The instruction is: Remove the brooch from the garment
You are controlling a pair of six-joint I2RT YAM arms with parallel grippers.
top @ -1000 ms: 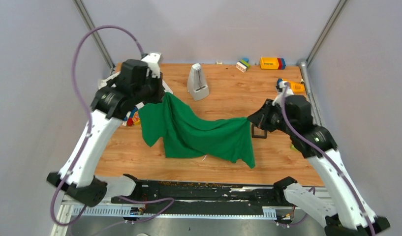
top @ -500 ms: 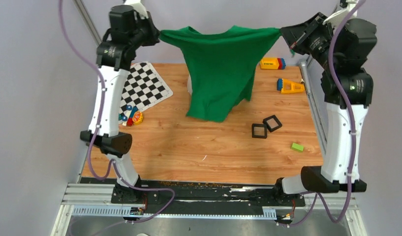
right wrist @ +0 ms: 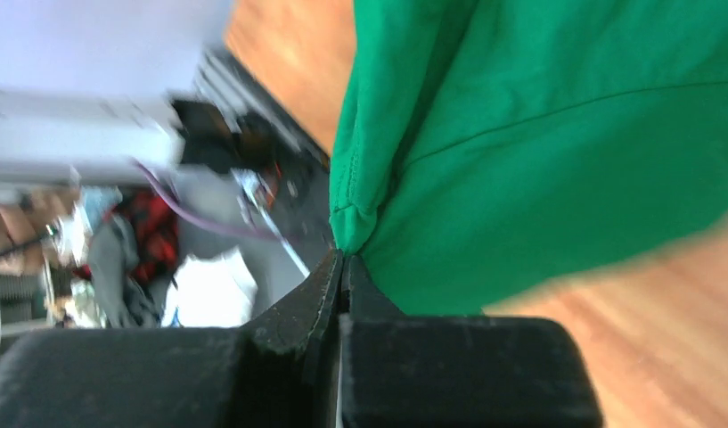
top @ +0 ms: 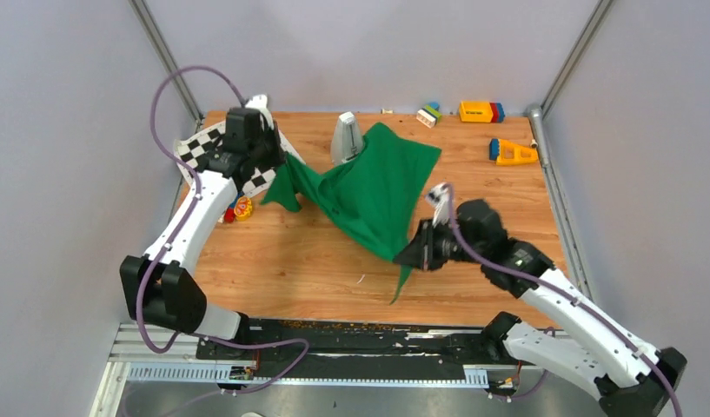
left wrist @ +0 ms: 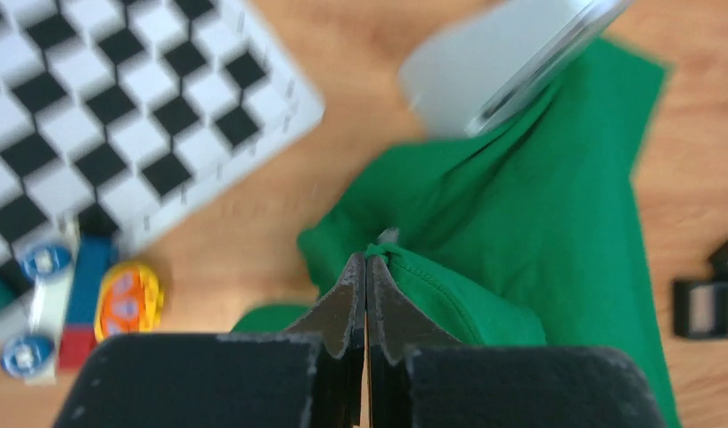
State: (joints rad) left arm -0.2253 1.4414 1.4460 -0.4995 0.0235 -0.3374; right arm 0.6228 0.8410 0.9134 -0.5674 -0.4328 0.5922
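Observation:
The green garment [top: 373, 187] hangs stretched on a slant between my two grippers, low over the wooden table. My left gripper [top: 283, 165] is shut on a bunched edge of the cloth beside the chequered mat; the left wrist view shows its tips [left wrist: 366, 260] pinching a stitched fold of the garment [left wrist: 520, 223]. My right gripper [top: 414, 254] is shut on a lower corner near the table's front, and a tail of cloth dangles below it. In the right wrist view its tips [right wrist: 344, 257] clamp the hem of the garment [right wrist: 538, 134]. The brooch is hidden.
A grey wedge-shaped object [top: 347, 139] stands behind the cloth. The chequered mat [top: 214, 148] lies at the back left, with small toys [top: 238, 208] beside it. Coloured blocks [top: 481, 111] and an orange piece [top: 513, 154] sit at the back right. Black square frames [left wrist: 706, 303] lie right of the cloth.
Half a second ago both arms held the garment stretched high above the table. Both have come down; the right gripper swung to the front middle and the cloth now hangs low and slanted.

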